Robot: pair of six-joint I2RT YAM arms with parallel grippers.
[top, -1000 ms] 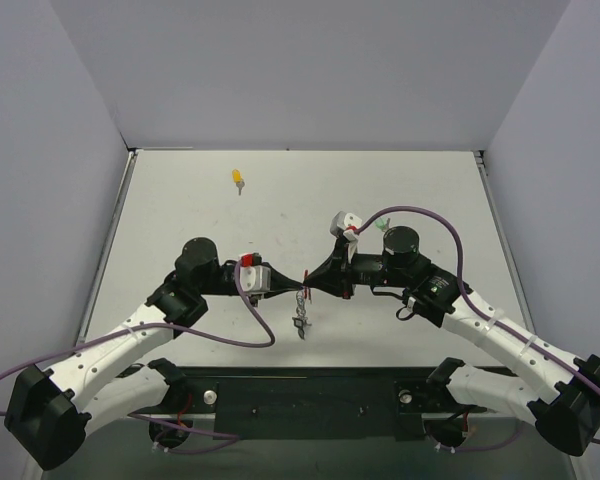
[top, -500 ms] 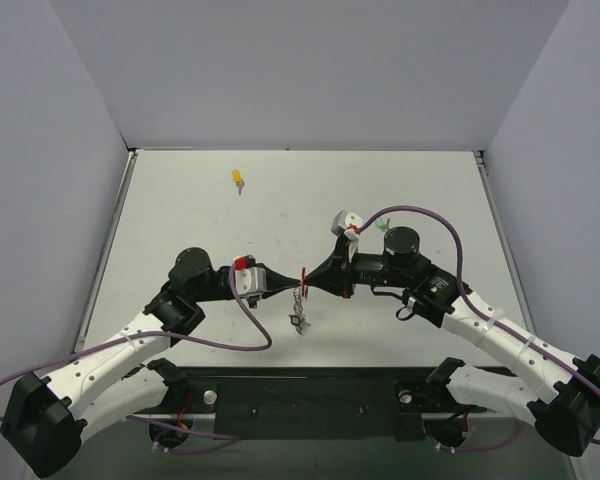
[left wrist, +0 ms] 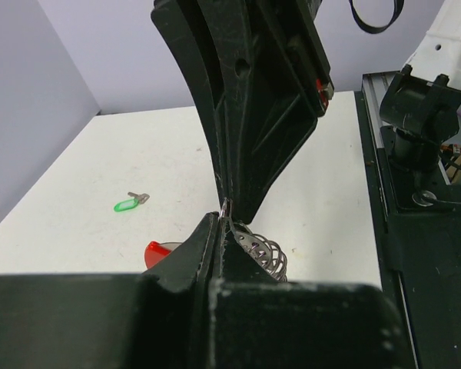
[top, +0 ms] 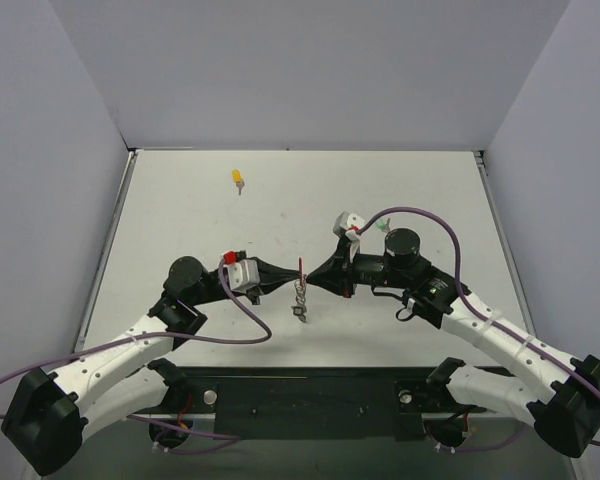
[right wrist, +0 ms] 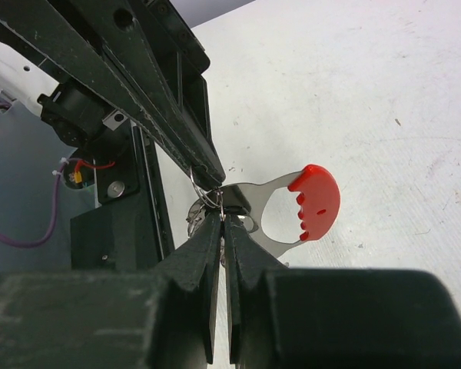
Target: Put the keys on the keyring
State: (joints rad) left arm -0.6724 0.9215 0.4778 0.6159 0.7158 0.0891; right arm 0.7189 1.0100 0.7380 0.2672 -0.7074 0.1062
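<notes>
1. The left gripper (top: 283, 284) is seen fully closed, fingertips pinched together on a thin loop of the keyring (top: 300, 291).
2. The right gripper (top: 317, 283) is nearly closed, with a small gap between its fingers; the flat metal part of the keyring is clamped at its tips in the right wrist view.
3. The two grippers are brought tip to tip over the middle of the table (top: 180, 220), nearly touching, with the keyring held between them and lifted off the surface.
4. The red tag (right wrist: 316, 201) is seen sticking out to one side of the right gripper's fingers, joined to a silvery plate with a round hole.
5. A bunch of silvery wire coils hangs down below the grip point; what else is on the bunch cannot be told.
6. The yellow key (top: 238, 179) is left lying flat on the table at the far left, well apart from both grippers.
7. The green key (left wrist: 129, 203) is lying flat on the table beyond the right arm's wrist, untouched and not on the ring.
8. A black key cannot be made out in any view.
</notes>
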